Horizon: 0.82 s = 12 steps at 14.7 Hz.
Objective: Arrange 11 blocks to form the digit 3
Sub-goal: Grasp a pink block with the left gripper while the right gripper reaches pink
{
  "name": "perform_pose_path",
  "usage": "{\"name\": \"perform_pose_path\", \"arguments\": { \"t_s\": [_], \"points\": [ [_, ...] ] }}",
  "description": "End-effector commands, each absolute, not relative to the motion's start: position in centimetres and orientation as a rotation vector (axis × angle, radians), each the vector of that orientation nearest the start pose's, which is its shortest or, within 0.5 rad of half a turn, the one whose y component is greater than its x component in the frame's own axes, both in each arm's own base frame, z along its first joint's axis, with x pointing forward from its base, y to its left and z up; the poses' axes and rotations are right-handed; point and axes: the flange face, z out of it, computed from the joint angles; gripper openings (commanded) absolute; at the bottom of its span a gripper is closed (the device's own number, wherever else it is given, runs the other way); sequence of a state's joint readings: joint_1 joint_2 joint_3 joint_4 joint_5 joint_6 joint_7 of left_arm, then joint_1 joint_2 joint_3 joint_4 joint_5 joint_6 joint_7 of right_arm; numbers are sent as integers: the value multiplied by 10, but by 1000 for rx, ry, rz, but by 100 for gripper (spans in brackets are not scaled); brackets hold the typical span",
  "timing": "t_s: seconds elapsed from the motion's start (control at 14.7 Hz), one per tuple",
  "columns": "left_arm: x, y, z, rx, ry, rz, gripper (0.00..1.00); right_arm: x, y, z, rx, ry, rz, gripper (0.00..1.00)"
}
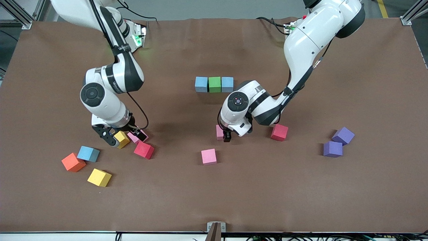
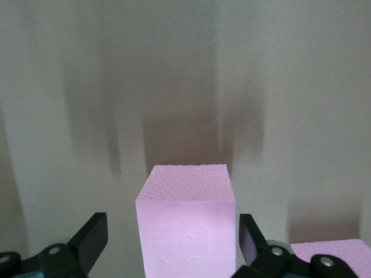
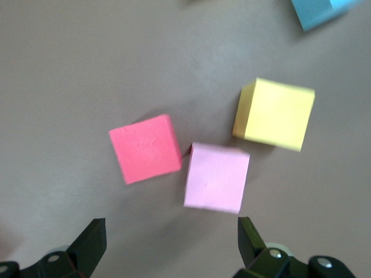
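Note:
A light blue [image 1: 201, 84], green [image 1: 214, 84] and light blue [image 1: 227, 84] cube stand in a row at mid-table. My left gripper [image 1: 227, 134] is low and open, its fingers on either side of a pink cube [image 1: 219, 132]. That cube fills the gap in the left wrist view [image 2: 186, 226], with the gripper [image 2: 171, 229] around it. My right gripper [image 1: 125, 136] is open and empty over a yellow [image 1: 121, 139], a pink [image 1: 135, 137] and a red cube [image 1: 144, 150]. The right wrist view shows them as red [image 3: 145, 147], pink [image 3: 215, 176] and yellow [image 3: 274, 113], ahead of the gripper [image 3: 171, 231].
Loose cubes lie nearer the front camera: pink [image 1: 209, 156], red [image 1: 279, 132], two purple [image 1: 343, 135] [image 1: 333, 149], blue [image 1: 88, 153], orange [image 1: 73, 162] and yellow [image 1: 99, 177]. A second pink cube [image 2: 333, 255] shows at the edge of the left wrist view.

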<state>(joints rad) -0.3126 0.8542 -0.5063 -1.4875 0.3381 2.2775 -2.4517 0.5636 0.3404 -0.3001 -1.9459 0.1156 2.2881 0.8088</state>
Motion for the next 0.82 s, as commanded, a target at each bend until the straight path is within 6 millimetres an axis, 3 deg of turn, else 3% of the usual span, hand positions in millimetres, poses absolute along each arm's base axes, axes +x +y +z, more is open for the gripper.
{"name": "perform_pose_path", "arguments": {
  "t_s": [0.0, 0.2, 0.34, 0.54, 0.75],
  "points": [
    [544, -479, 203, 2214, 2137, -157, 92, 600, 160, 310, -3049, 777, -31, 100],
    [539, -484, 201, 2362, 1962, -146, 47, 600, 152, 286, -3073, 801, 27, 100],
    [539, -486, 210, 2467, 1802, -130, 29, 598, 152, 268, -3102, 791, 60, 100],
    [526, -505, 229, 2634, 1484, -123, 22, 597, 151, 261, -3103, 801, 69, 100],
    [498, -535, 243, 2788, 1059, -150, 22, 589, 147, 252, -3103, 848, 119, 100]
  ]
}}
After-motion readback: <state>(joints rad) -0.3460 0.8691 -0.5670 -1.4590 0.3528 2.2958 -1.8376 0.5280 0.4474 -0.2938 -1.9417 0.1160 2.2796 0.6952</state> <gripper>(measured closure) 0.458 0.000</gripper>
